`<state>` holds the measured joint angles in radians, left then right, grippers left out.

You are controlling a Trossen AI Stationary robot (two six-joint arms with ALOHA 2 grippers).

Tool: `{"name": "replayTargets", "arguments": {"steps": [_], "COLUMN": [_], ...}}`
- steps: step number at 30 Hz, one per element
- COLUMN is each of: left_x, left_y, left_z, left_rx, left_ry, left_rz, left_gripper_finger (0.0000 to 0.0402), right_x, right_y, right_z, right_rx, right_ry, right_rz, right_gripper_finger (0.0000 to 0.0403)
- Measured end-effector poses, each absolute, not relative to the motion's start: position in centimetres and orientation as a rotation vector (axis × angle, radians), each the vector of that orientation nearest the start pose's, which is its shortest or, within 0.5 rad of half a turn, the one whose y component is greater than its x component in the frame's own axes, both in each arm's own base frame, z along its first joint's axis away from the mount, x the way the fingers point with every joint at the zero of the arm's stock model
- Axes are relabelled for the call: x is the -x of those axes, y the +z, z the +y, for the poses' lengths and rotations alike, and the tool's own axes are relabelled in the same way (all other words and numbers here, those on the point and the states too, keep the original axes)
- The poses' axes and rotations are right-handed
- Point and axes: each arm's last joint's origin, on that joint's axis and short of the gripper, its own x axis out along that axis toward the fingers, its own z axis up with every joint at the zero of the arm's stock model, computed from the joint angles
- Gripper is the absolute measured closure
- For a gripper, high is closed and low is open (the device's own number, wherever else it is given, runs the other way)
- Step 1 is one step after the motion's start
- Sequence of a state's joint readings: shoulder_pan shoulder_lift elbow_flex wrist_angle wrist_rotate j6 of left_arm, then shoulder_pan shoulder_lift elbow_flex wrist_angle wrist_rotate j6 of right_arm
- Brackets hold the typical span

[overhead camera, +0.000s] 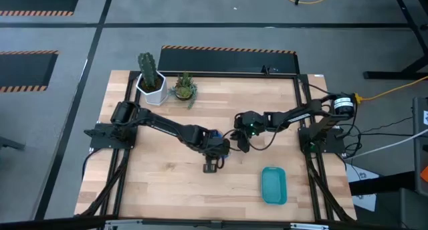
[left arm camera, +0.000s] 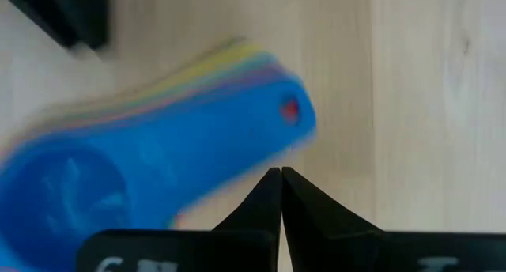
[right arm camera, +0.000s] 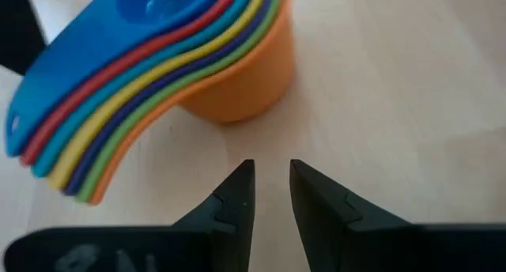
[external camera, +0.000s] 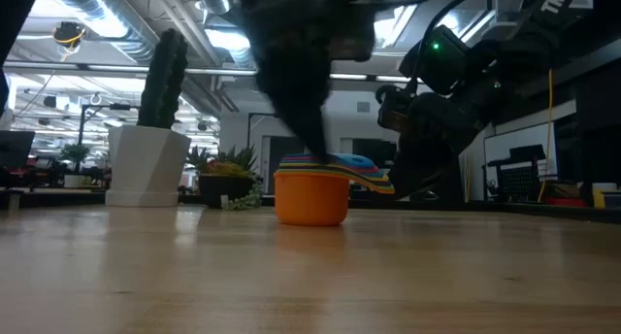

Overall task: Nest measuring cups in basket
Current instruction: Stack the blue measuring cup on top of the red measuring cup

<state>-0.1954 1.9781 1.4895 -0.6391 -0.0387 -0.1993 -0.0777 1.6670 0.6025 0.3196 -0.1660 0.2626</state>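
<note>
Measuring cups (right arm camera: 158, 74) are sitting nested mid-surface, mostly hiding under both arms overhead; left fingers (left arm camera: 280, 194) closed, right fingers (right arm camera: 270, 189) slightly parted, gripping nothing.

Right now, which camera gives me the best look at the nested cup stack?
The right wrist view: the cup stack sits at its upper left, every colored handle layered, orange cup outermost. The left wrist view shows mostly the blue top cup, blurred. The low view shows it side-on, partly behind an arm. The high view hides it.
</note>
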Motion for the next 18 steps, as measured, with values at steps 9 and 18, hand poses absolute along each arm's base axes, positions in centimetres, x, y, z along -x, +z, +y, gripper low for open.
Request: {"name": "replayTargets", "arguments": {"steps": [9,18], "left_x": [-41.0,-40.9], "left_y": [19.9,19.9], "left_z": [-5.9,-6.5], "left_rx": [0.08,0.068], "left_ry": [0.011,-0.067], "left_rz": [1.091,1.099], "left_gripper_finger": [0.0396,0.0397], "right_x": [-29.4,-29.4], "right_y": [11.0,11.2], "right_z": [-0.4,-0.2], "right_rx": [-0.382,-0.378], "right_ry": [0.063,0.071], "right_rz": [0.716,0.705], "right_gripper_finger": [0.0317,0.0317]}}
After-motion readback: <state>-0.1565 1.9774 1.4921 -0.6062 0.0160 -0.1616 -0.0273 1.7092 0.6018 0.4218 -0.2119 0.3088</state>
